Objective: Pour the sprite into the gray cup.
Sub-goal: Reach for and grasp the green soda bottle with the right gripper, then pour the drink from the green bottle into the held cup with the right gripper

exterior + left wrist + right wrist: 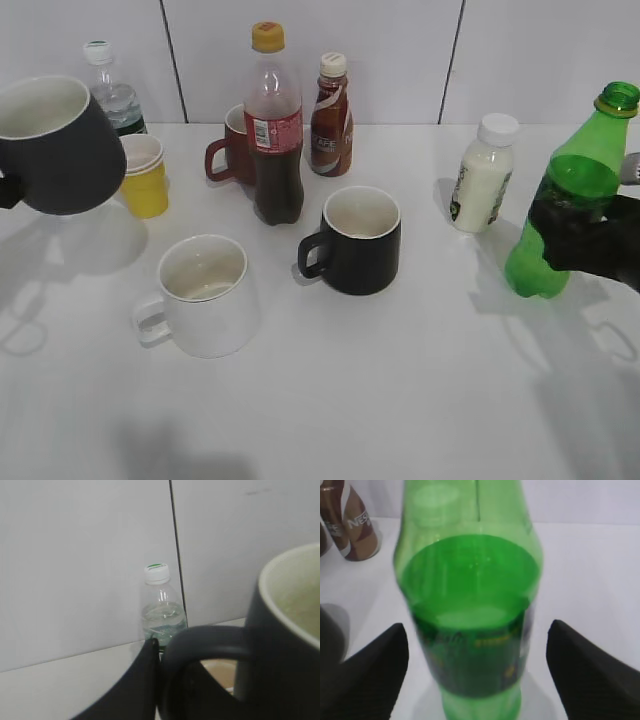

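Note:
The gray cup (55,145) hangs in the air at the far left, tilted. My left gripper (6,190) is shut on its loop handle (200,645), and the cup's white inside fills the right of the left wrist view (295,630). The sprite (565,195), a green bottle with a dark label and a green cap, stands leaning at the far right. My right gripper (592,238) is at its label. In the right wrist view the two fingers (476,645) flank the sprite (470,580) with a gap on each side, so the gripper is open.
On the white table stand a white mug (205,295), a black mug (355,240), a cola bottle (274,130), a brown coffee bottle (331,100), a red-brown mug (232,145), a yellow cup (146,185), a water bottle (110,90) and a white bottle (483,175).

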`<state>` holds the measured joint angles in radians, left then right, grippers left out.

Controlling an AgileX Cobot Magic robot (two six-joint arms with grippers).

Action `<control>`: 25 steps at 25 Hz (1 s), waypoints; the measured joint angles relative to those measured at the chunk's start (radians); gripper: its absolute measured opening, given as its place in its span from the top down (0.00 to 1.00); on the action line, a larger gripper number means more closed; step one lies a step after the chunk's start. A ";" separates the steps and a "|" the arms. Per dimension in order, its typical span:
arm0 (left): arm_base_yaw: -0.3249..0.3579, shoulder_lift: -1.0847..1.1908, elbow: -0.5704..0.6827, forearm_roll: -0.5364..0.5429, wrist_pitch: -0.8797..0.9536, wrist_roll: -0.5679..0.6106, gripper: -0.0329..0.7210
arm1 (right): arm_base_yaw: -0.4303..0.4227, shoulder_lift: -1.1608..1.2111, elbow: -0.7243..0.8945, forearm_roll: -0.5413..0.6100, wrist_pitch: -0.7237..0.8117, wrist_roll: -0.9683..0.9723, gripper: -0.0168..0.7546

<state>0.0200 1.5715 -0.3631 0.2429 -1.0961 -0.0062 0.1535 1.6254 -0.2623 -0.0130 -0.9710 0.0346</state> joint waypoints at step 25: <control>-0.495 -0.243 -0.171 0.109 0.697 -0.075 0.89 | 0.314 -0.174 -0.248 0.333 0.366 -0.863 0.44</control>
<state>-0.4752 1.3280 -0.5339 0.3522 -0.3986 -0.0808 0.4679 1.4513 -0.5099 0.3197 -0.6047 -0.8287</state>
